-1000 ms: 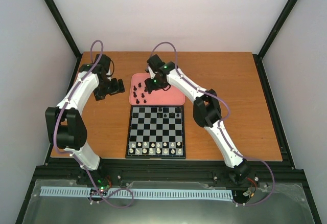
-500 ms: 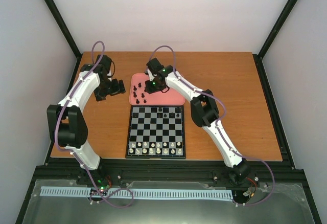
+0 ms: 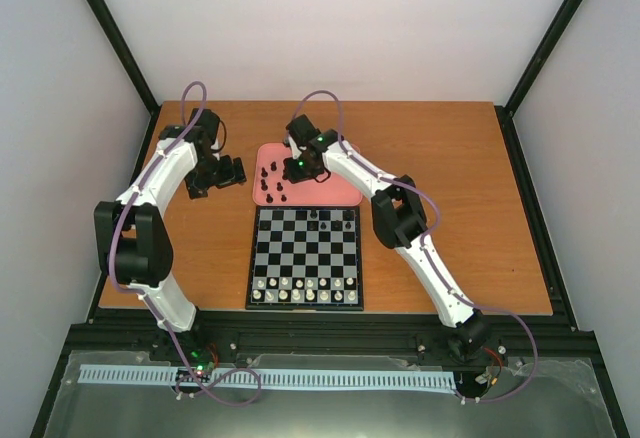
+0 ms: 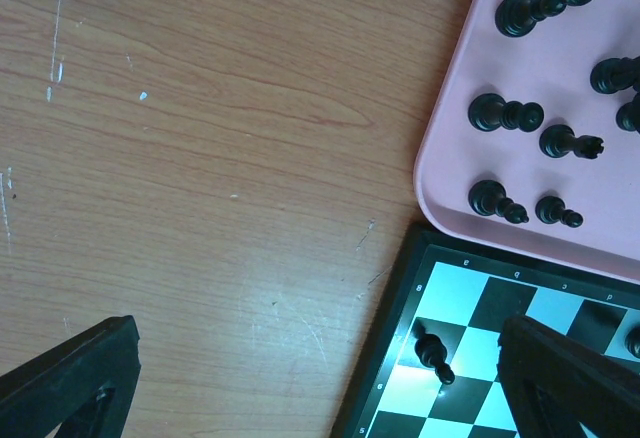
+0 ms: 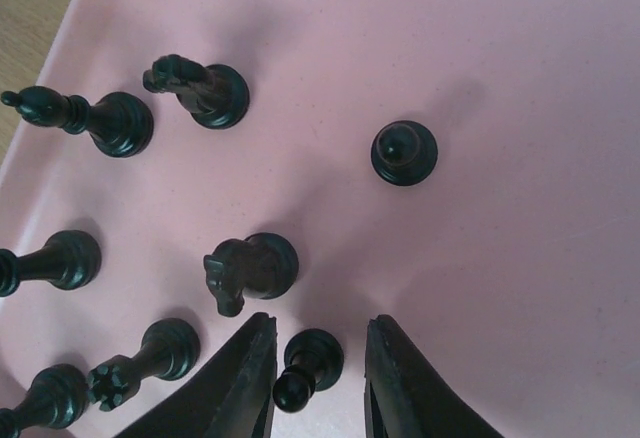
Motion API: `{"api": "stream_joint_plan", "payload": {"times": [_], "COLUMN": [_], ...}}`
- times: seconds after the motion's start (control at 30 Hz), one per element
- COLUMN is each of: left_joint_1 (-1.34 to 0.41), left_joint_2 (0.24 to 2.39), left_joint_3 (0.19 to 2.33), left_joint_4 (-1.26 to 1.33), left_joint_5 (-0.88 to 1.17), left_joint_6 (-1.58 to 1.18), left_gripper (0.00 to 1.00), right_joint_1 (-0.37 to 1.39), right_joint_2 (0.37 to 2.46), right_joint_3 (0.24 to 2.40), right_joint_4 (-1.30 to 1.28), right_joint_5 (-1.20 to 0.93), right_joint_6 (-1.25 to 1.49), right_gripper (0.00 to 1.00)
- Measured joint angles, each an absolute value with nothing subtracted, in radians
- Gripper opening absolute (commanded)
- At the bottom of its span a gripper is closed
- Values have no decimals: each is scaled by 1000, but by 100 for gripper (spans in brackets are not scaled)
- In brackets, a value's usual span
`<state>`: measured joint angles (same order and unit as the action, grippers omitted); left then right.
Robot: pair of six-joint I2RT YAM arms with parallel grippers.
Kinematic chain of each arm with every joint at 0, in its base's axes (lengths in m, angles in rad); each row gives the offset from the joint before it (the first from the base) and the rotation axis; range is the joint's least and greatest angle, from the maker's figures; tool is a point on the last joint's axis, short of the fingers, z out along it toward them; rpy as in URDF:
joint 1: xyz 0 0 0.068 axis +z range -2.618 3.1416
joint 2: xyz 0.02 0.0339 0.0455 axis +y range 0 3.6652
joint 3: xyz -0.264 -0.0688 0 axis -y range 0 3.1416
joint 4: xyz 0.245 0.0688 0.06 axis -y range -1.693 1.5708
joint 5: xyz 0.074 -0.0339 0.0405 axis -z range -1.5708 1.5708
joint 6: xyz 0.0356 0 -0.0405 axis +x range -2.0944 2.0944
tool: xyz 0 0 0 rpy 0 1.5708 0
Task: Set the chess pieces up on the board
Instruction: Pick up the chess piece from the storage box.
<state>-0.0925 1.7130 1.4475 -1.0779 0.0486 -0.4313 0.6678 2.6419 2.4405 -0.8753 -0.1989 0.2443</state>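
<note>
While most of the black chess pieces [image 3: 279, 187] stood or lay scattered on a pink tray [image 3: 340, 194] toward the far edge of the bench [image 3: 480, 208], the right gripper [image 5: 315, 378] hung low over the tray's left half. Its fingers [image 5: 235, 393] were parted on either side of a single black pawn [image 5: 308, 363] and not clamped on it. Whether either finger touched the pawn could not be told. An upright knight [image 5: 250, 268] stood just beside that pawn, with more dark figures ranged toward the tray's left rim. The board [image 3: 305, 258] sat just on the near side of the tray, between it and the near edge of the bench. The white pieces [image 3: 305, 290] lined its two nearest rows, and only a few black ones stood on its far rows. One of them, another pawn [image 4: 432, 350], stood close to the board's far-left corner. The left gripper [image 4: 318, 368] hovered over bare wood toward the far-left corner of the bench, just left of the tray. Its fingers [image 4: 70, 378] were spread wide and held nothing.
</note>
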Motion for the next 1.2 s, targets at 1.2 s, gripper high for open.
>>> {"api": "stream_joint_plan", "payload": {"times": [1.2], "left_joint_1": [-93], "left_joint_2": [1716], "left_joint_3": [1448], "left_joint_4": [-1077], "left_joint_5": [57], "left_joint_6": [-431], "left_gripper": [100], "right_joint_1": [754], "right_joint_2": [2234], "right_joint_3": [2094], "right_joint_4": [-896], "right_joint_5": [-188], "right_joint_6": [228], "right_gripper": [6]}}
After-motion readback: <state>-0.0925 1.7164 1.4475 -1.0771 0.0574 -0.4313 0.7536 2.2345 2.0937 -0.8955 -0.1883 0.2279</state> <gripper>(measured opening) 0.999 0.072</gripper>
